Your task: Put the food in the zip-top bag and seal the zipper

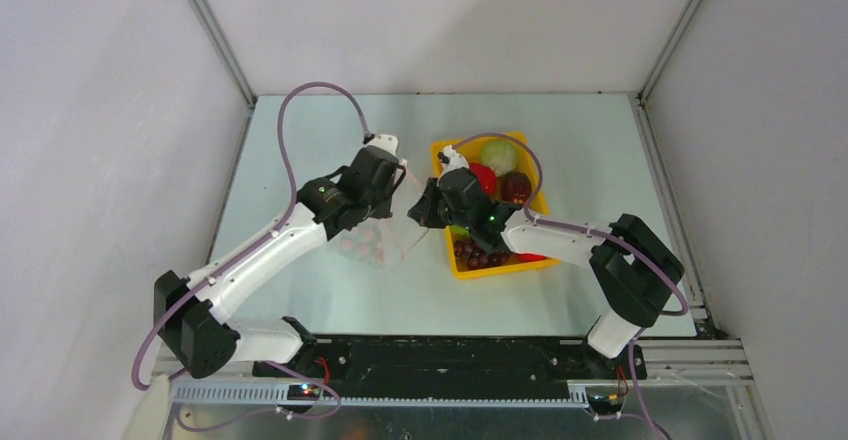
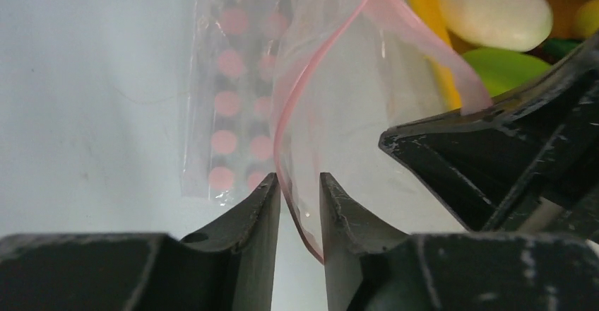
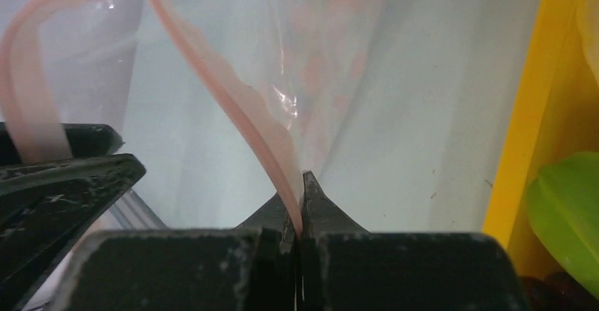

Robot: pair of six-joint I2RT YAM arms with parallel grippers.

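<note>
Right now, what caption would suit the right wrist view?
Right hand clamps the pink zipper of the clear bag, yellow tray alongside.

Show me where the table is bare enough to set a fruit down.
Bare: table right of the tray, the far strip behind it, the near strip between bag and arm bases. Crowded: the middle, where left gripper and right gripper meet at the bag's mouth.

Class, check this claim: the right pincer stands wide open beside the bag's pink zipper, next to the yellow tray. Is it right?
No. The right pincer is shut on the pink zipper, as the right wrist view shows; the yellow tray is next to it.
</note>
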